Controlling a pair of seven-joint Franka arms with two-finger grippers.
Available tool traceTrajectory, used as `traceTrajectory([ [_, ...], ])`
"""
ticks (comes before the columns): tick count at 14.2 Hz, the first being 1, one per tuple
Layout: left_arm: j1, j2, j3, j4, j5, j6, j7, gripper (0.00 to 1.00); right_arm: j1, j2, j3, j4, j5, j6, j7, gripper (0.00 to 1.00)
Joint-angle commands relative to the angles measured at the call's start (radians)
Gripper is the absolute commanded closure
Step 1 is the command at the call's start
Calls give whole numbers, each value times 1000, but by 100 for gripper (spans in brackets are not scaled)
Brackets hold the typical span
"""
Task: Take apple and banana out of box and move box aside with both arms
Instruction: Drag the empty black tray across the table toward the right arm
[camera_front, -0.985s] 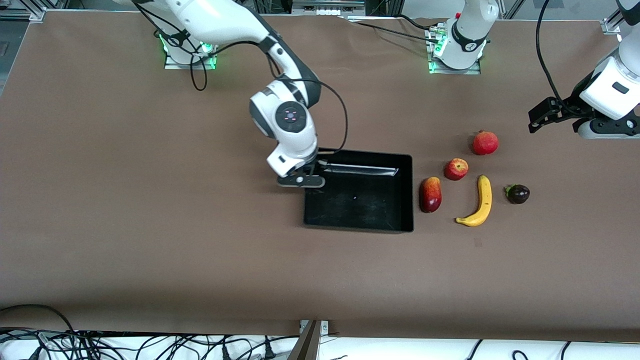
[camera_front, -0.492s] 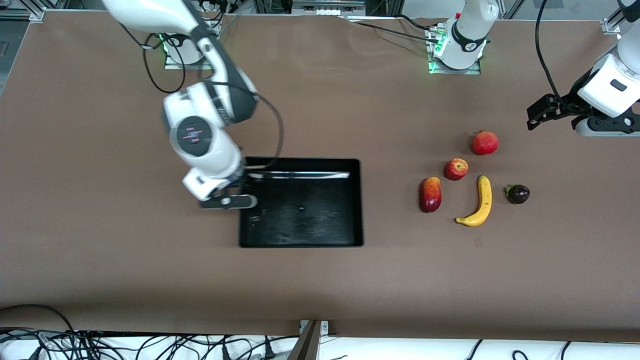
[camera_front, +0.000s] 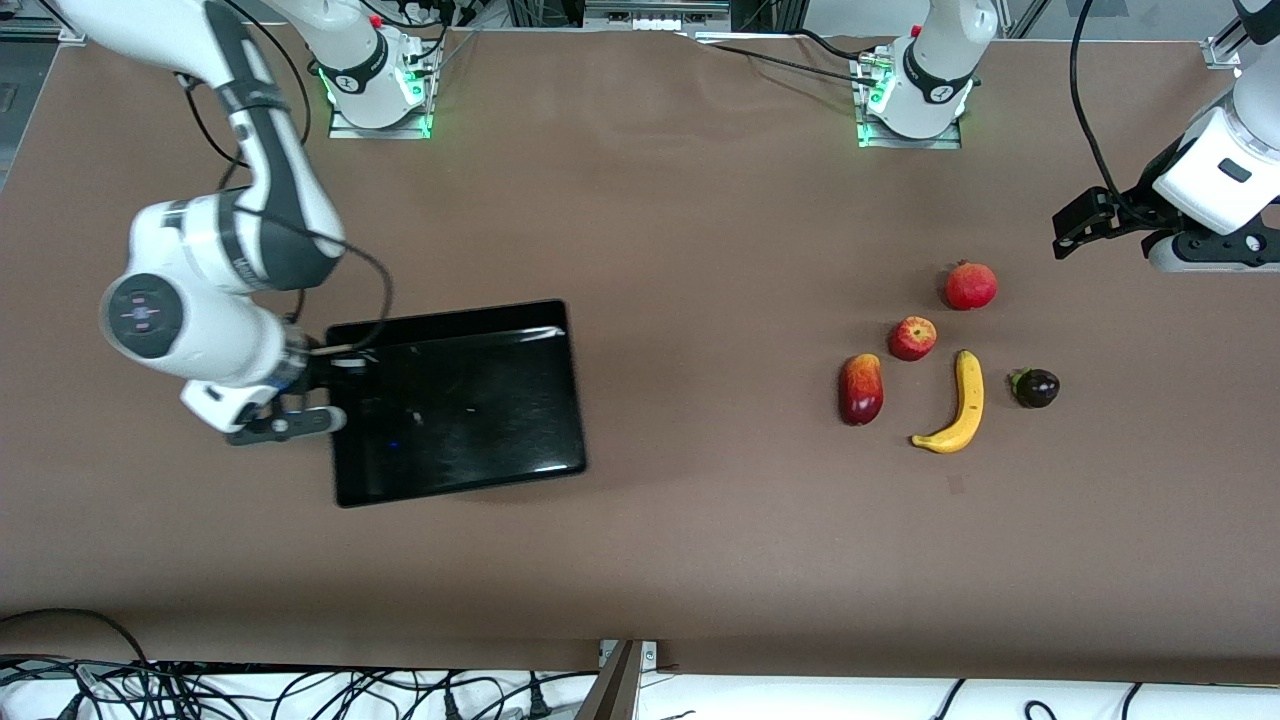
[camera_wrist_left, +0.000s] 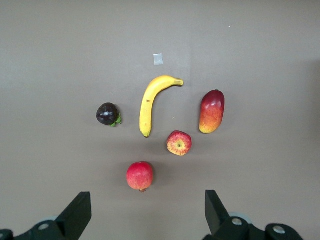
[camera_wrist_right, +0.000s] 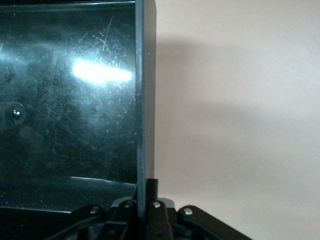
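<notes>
The black box (camera_front: 470, 420) is held up off the table, slightly skewed, toward the right arm's end of the table. My right gripper (camera_front: 318, 388) is shut on its end wall; the right wrist view shows that wall (camera_wrist_right: 145, 90) pinched in the gripper (camera_wrist_right: 146, 200). The banana (camera_front: 960, 403), apple (camera_front: 912, 338), mango (camera_front: 861, 389), pomegranate (camera_front: 970, 286) and dark purple fruit (camera_front: 1036, 387) lie on the table toward the left arm's end. My left gripper (camera_front: 1075, 225) is open and empty, up over the table beside the pomegranate. The left wrist view shows the gripper (camera_wrist_left: 147, 220), banana (camera_wrist_left: 152, 102), apple (camera_wrist_left: 179, 143), mango (camera_wrist_left: 212, 111), pomegranate (camera_wrist_left: 140, 176) and purple fruit (camera_wrist_left: 107, 114).
A small square mark (camera_front: 956, 485) is on the brown table nearer the front camera than the banana. The arm bases (camera_front: 375, 80) (camera_front: 915, 90) stand along the table's farther edge. Cables (camera_front: 300, 690) lie below the table's near edge.
My right gripper has lifted the box and carried it a long way toward the right arm's end of the table, and the box has turned slightly. The left arm has barely moved. The fruits are unmoved.
</notes>
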Motion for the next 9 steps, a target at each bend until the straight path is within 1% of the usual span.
traceTrajectory([
  [1,-8,-4,4,16,-17,-22,-9,0,-36,-73,-41,-156,21,108,-114,100],
  [3,-8,-4,4,16,-17,-22,-9,0,-36,-99,-92,-268,26,214,-158,100],
  [5,-8,-4,4,19,-17,-33,-9,0,-37,-107,-126,-350,27,295,-173,100],
  [7,-8,5,4,29,-17,-42,-9,0,-37,-108,-138,-397,29,348,-173,100],
  [9,-10,5,4,34,-17,-44,-9,0,-37,-108,-149,-451,52,411,-173,100],
])
